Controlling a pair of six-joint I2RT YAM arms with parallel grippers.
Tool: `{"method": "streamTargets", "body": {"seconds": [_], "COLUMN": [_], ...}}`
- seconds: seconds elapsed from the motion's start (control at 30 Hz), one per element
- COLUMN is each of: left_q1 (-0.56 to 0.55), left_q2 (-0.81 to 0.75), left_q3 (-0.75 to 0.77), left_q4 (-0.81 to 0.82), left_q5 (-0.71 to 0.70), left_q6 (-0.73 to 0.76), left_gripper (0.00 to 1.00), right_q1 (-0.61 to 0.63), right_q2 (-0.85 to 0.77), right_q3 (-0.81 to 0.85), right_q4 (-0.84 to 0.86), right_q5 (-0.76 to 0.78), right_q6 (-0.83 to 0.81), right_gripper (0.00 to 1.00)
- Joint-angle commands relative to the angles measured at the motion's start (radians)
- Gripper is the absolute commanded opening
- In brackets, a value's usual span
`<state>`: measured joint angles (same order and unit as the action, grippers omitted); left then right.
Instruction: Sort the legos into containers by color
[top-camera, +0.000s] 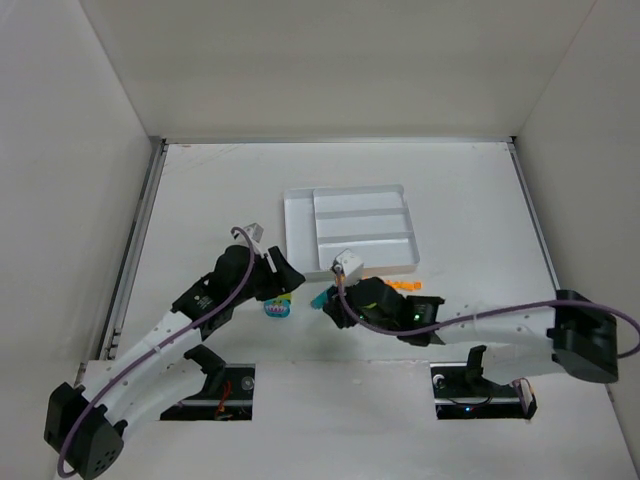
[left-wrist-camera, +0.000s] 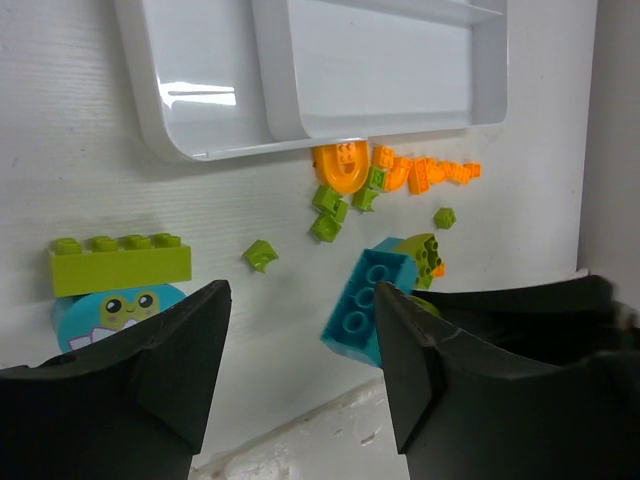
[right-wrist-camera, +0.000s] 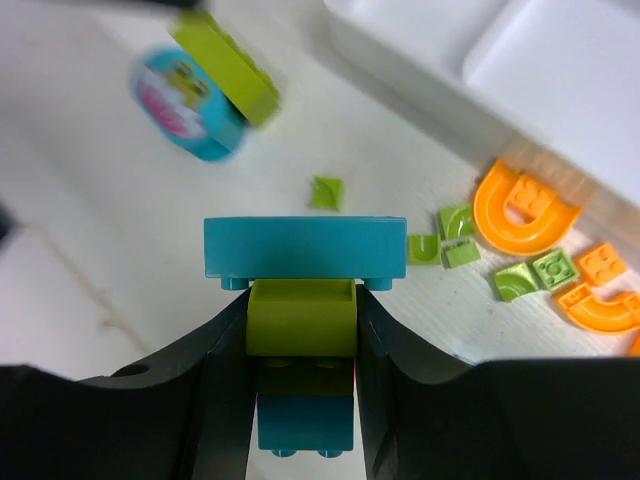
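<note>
My right gripper (right-wrist-camera: 300, 312) is shut on a lime brick (right-wrist-camera: 300, 318) that is stacked between a long teal brick (right-wrist-camera: 305, 248) and a second teal brick (right-wrist-camera: 305, 428), held above the table. The stack also shows in the top view (top-camera: 320, 299) and in the left wrist view (left-wrist-camera: 367, 300). My left gripper (left-wrist-camera: 300, 385) is open and empty, just left of that stack in the top view (top-camera: 286, 283). A long lime brick (left-wrist-camera: 120, 263) lies on a round teal face brick (left-wrist-camera: 110, 315). The white tray (top-camera: 298, 225) looks empty.
An orange arch (left-wrist-camera: 340, 165), more orange pieces (left-wrist-camera: 440, 172) and small lime pieces (left-wrist-camera: 328, 212) lie along the tray's near wall (left-wrist-camera: 330, 128). One lime piece (left-wrist-camera: 260, 254) lies apart. White walls enclose the table.
</note>
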<state>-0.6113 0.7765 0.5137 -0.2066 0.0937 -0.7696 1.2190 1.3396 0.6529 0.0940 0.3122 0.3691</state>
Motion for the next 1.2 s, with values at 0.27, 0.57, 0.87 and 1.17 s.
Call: {"method": "streamTargets", "body": {"seconds": [0.27, 0.57, 0.87, 1.17], "left_q1": [-0.032, -0.067, -0.104, -0.106], "left_q2": [0.075, 0.211, 0.331, 0.409], "left_q3": [0.066, 0.031, 0.074, 0.095], "left_q4": [0.352, 0.544, 0.608, 0.607], "left_q5": [0.098, 0.132, 0.136, 0.136], "left_q6": [-0.221, -0.255, -0.220, -0.217], "left_gripper": [0.69, 0.68, 0.60, 0.56], "right_q1": [-0.177, -0.252, -0.295, -0.344], "right_q2": [-0.301, -0.255, -0.184, -0.198], "right_q3": [-0.032, -0.027, -0.029, -0.045], "right_q4": [-0.020, 0.007, 0.073, 0.108], "right_q5": [-0.173, -0.242, -0.278, -0.306], "right_q6": [0.022, 0.037, 0.036, 0.050], "right_gripper": [0.23, 0.23, 0.24, 0.24]}}
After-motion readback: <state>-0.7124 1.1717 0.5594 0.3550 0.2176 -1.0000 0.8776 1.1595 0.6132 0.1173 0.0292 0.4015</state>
